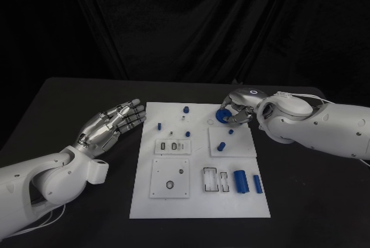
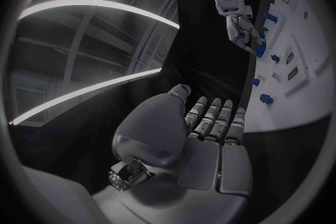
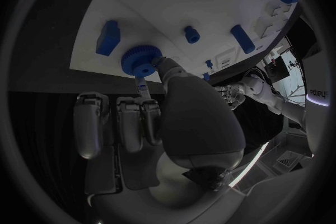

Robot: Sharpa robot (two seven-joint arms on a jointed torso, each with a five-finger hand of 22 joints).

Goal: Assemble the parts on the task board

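Note:
The white task board (image 1: 200,202) lies in the middle of the black table. At its far right edge my right hand (image 1: 239,110) pinches a blue gear (image 1: 223,116) between thumb and a finger; the right wrist view shows the gear (image 3: 141,60) at the board's rim with the thumb on it. My left hand (image 1: 112,125) hovers flat and open left of the board, holding nothing. Small blue pegs (image 1: 185,108) (image 1: 160,126) (image 1: 188,134) stand on the far half, and two blue pieces (image 1: 230,132) (image 1: 220,147) sit on a raised plate.
Two blue cylinders (image 1: 240,182) (image 1: 257,184) lie side by side near the board's right edge. Raised white plates with slots (image 1: 172,147) (image 1: 170,177) sit on the left half. Bare black table (image 1: 77,98) surrounds the board.

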